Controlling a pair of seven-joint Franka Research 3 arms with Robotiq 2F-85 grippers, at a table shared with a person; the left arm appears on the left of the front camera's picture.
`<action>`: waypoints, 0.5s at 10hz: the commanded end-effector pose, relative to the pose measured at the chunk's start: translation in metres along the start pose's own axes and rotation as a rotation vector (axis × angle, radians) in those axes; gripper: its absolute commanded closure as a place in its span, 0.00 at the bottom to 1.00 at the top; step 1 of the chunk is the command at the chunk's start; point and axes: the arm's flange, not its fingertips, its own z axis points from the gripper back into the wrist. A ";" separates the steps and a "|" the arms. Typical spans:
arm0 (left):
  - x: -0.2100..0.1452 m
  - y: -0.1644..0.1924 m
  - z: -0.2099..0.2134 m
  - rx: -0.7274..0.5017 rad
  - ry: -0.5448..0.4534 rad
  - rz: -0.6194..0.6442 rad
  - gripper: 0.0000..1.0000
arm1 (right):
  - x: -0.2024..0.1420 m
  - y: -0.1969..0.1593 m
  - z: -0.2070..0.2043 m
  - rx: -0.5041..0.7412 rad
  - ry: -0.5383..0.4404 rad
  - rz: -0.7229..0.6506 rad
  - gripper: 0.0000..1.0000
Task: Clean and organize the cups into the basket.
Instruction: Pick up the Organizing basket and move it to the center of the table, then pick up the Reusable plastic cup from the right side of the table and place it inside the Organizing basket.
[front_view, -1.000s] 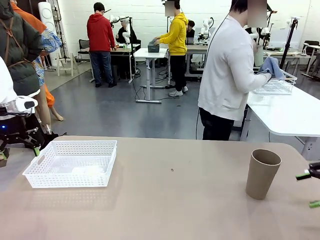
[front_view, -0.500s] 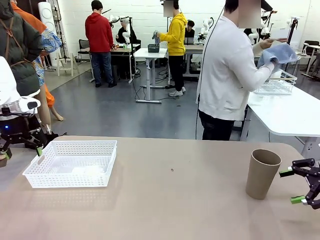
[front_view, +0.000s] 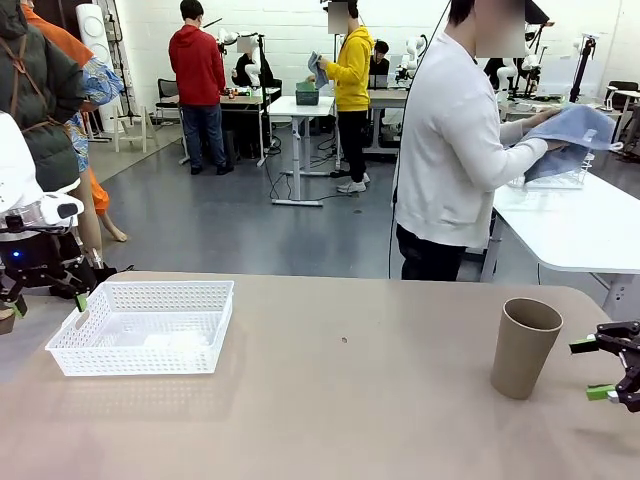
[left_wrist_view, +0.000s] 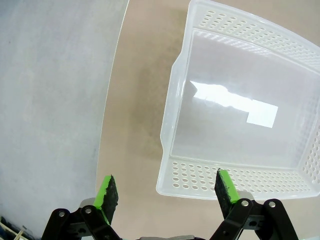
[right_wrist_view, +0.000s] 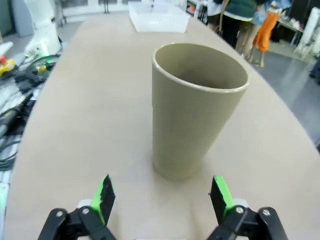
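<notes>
Right gripper (front_view: 592, 369) stands with its jaws spread wide and nothing between them, low over the table (front_view: 340, 430) just beside the tan-brown cup (front_view: 524, 350). In the right wrist view this gripper (right_wrist_view: 162, 197) is lined up on the cup (right_wrist_view: 195, 110), one green pad to each side of its base, with a gap on both sides. The left gripper (front_view: 45, 302) is equally wide and empty, hovering at the near end wall of the white lattice basket (front_view: 150, 290). From the left wrist the left gripper (left_wrist_view: 166, 187) looks down onto the basket (left_wrist_view: 240, 172), which has nothing in it.

The cup stands upright on its narrow end, near the table's right edge and well apart from the basket. If one pad meets it before the other, the tall tumbler will likely tip, roll and perhaps go off the edge. A grip taken low on the taper may also slip as the cup is lifted. The carry then spans the whole table, so a loose hold would show up there.

Both grippers are cut by the frame edges in the front view. The cup's inner bottom is out of sight, so I cannot tell whether it is clean. At the far side a person (front_view: 455, 150) works a blue cloth (front_view: 575, 135); what it wraps is hidden.
</notes>
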 end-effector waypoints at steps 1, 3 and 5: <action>0.000 0.001 0.000 0.000 0.003 0.002 0.00 | 0.005 0.004 -0.004 0.030 -0.001 0.038 0.00; 0.000 0.001 0.000 0.000 0.003 0.002 0.00 | 0.005 0.004 -0.004 0.030 -0.001 0.038 0.00; 0.000 0.001 0.000 0.000 0.003 0.002 0.00 | 0.005 0.004 -0.004 0.030 -0.001 0.038 0.00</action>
